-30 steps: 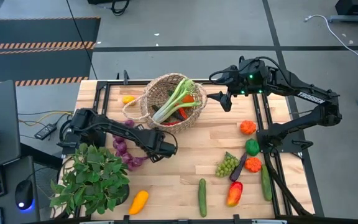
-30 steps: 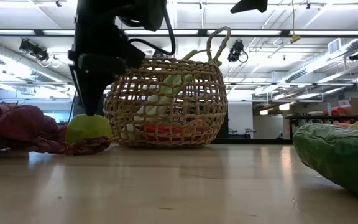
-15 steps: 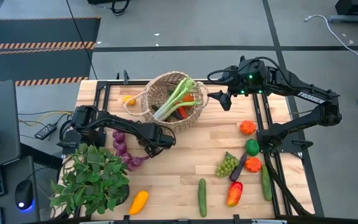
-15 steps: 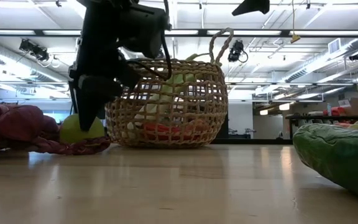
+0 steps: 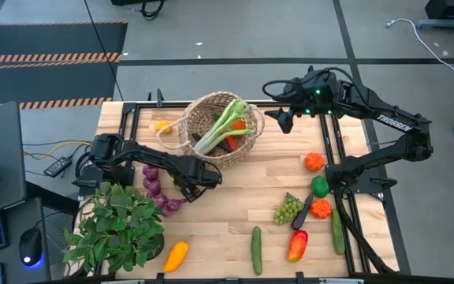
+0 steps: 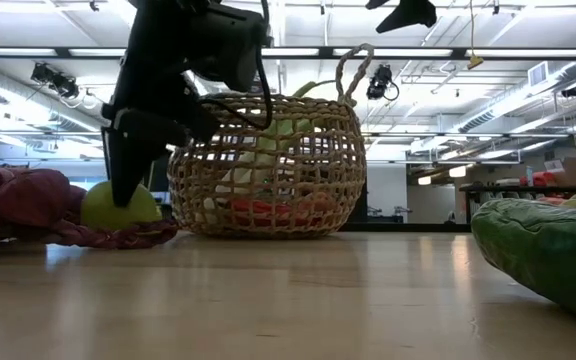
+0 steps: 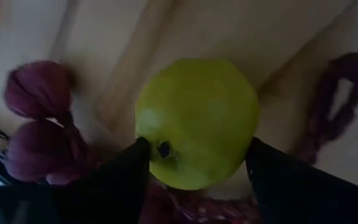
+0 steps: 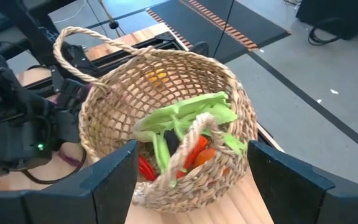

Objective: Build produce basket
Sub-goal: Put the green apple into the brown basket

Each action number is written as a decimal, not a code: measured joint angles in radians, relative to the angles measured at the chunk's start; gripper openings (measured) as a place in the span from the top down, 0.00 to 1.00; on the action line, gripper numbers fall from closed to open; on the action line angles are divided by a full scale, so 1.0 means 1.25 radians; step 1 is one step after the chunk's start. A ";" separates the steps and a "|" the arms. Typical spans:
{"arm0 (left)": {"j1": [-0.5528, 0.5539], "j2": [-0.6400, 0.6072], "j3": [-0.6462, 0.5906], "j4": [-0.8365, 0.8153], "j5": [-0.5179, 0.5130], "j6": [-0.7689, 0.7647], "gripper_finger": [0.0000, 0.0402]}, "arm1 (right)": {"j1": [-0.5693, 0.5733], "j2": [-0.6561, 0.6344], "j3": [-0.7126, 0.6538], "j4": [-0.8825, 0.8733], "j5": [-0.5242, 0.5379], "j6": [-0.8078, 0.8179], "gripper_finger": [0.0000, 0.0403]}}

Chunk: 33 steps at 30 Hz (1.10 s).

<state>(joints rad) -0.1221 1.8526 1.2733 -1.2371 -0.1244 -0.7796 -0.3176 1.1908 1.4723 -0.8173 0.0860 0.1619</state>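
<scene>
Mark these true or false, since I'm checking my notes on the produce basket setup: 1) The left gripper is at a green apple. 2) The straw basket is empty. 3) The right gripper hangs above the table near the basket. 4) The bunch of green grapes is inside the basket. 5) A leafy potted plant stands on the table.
1) True: the left gripper straddles the round yellow-green apple, which sits on the table beside the purple string of bulbs.
2) False: the round tan open-weave straw basket holds a pale green leek and red-orange pieces.
3) True: the right gripper hangs open beside the basket.
4) False: the green grapes lie on the table.
5) True: the leafy green potted plant stands at the table's near left corner.
</scene>
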 joint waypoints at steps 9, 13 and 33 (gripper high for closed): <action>0.000 0.001 0.163 -0.080 0.016 0.004 0.40 | -0.006 0.000 0.000 0.000 -0.001 -0.006 0.25; 0.001 0.001 0.283 -0.121 0.013 0.002 0.46 | -0.006 0.000 0.000 0.000 -0.013 -0.006 0.25; -0.024 -0.001 0.195 -0.125 0.082 -0.020 0.23 | -0.005 0.000 0.000 -0.083 -0.046 -0.007 0.25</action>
<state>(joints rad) -0.1516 1.8519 1.5169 -1.3928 -0.0221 -0.8043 -0.3244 1.1912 1.4723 -0.9207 0.0285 0.1535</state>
